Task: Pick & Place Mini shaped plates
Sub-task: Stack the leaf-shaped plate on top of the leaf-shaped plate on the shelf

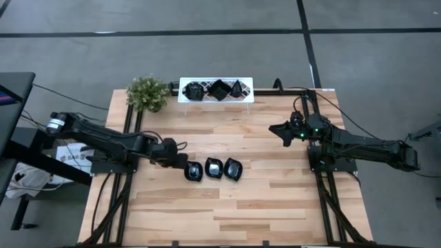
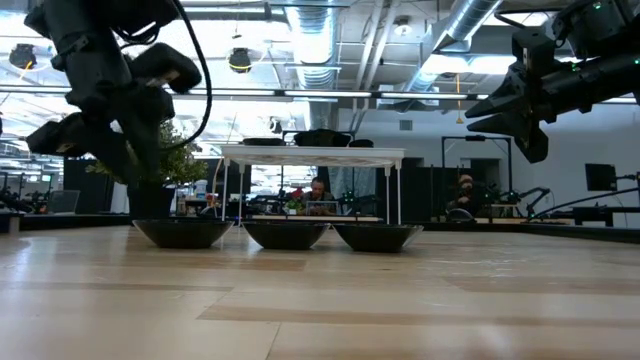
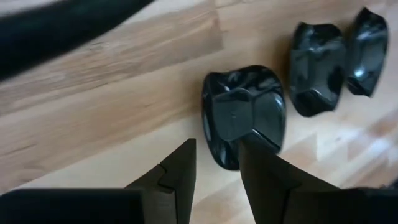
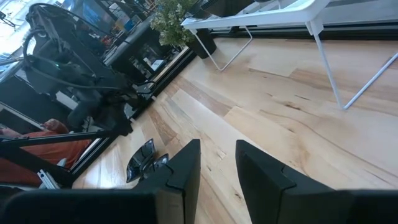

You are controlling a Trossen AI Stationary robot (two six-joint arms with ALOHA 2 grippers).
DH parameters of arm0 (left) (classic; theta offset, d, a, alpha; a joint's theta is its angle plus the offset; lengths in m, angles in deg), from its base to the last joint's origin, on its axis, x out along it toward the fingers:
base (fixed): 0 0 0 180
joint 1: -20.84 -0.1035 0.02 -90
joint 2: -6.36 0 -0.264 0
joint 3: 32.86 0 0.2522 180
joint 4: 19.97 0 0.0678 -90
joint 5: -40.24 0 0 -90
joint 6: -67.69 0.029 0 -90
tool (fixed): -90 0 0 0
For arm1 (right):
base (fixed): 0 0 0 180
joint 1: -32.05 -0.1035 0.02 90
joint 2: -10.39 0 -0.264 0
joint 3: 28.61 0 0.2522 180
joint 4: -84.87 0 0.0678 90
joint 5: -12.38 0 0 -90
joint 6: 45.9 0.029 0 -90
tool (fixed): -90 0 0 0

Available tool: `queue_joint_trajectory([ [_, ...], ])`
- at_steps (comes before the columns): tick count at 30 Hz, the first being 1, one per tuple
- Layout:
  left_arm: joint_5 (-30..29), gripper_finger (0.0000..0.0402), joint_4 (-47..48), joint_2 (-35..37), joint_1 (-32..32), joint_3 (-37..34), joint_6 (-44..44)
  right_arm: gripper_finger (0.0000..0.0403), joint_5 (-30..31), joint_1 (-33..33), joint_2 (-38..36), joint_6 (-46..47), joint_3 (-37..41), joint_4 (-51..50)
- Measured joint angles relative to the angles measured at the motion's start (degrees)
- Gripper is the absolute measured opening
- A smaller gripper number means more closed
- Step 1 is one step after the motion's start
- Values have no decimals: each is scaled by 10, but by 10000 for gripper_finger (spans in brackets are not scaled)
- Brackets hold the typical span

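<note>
The white rack at the table's far edge holds three black plates side by side, next to the plant. Three more plates lie in a row mid-table; the left gripper, jaws parted, hovers above and just short of the leftmost plate without clasping it. The right gripper hangs open above the table's right side, empty.
</note>
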Motion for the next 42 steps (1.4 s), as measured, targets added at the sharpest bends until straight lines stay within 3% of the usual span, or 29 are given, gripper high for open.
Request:
queue_joint_trajectory([
  [10,-4,121,-50,-71,4,0,-9,98,0,0,0,0,0,0],
  [26,-20,121,-107,-123,-12,-25,-9,98,0,0,0,0,0,0],
  [42,-17,117,-137,-128,-22,-28,-9,98,0,0,0,0,0,0],
])
